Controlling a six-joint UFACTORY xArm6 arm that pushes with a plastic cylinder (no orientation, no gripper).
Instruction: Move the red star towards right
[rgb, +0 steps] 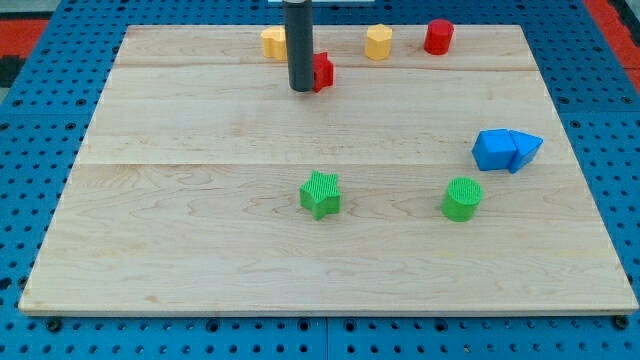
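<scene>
The red star (323, 71) lies near the view's top, a little left of centre, partly hidden by my rod. My tip (301, 89) rests on the board right against the star's left side. A red cylinder (438, 36) stands further right along the top edge.
A yellow block (273, 43) sits just left of the rod and a yellow hexagon (378, 42) to the star's upper right. Two blue blocks (506, 149) touch each other at the view's right. A green star (320, 194) and a green cylinder (462, 198) lie lower down. The wooden board (180, 240) rests on a blue pegboard.
</scene>
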